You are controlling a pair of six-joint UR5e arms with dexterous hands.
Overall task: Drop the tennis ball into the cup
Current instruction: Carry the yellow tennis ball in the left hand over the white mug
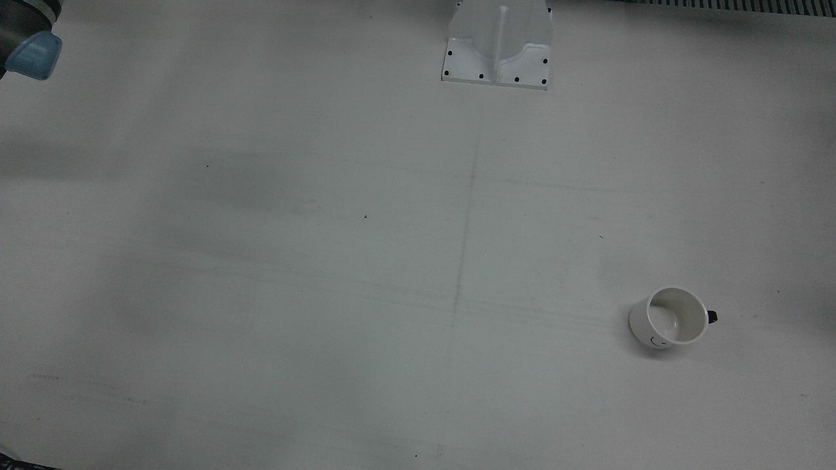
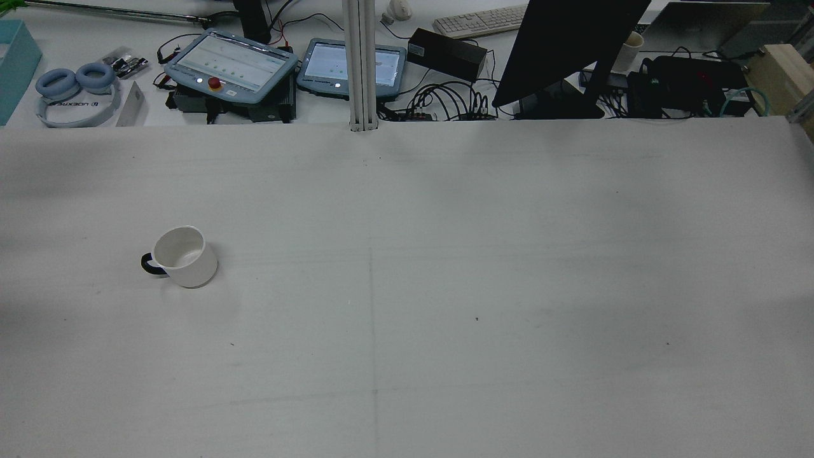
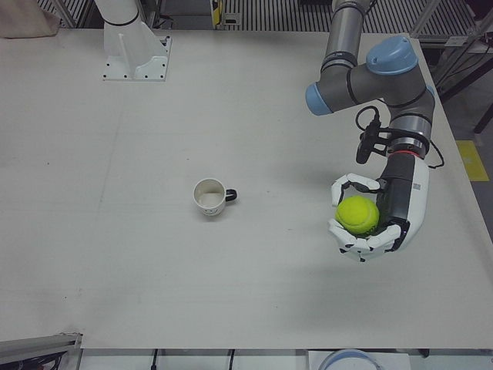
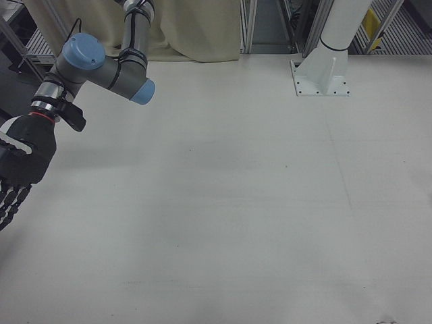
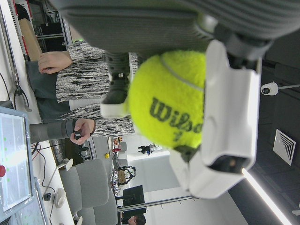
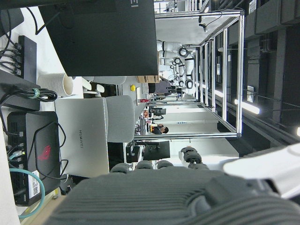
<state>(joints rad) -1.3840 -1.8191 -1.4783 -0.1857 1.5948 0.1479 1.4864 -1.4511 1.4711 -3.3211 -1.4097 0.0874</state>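
Left robot hand [image 3: 375, 217] grasps tennis ball [image 3: 357, 214], well apart from upright cup [image 3: 209, 196] on worktop [image 3: 154, 262]. Carry ball directly over cup's mouth before releasing. Right robot hand [image 4: 17, 169]: fingers extended, empty.

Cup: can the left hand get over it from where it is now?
Probably yes. The left hand holds the tennis ball beside the upright cup, with only bare table between them.

The right hand [image 4: 17, 177] is cut off by the right-front view's left edge, so its finger spread cannot be read. The front and rear views miss both hands. The cup [image 1: 669, 318] hides most of its dark handle in the front view. The left hand's fingers [image 3: 362, 240] partly cover the tennis ball [image 3: 357, 214].
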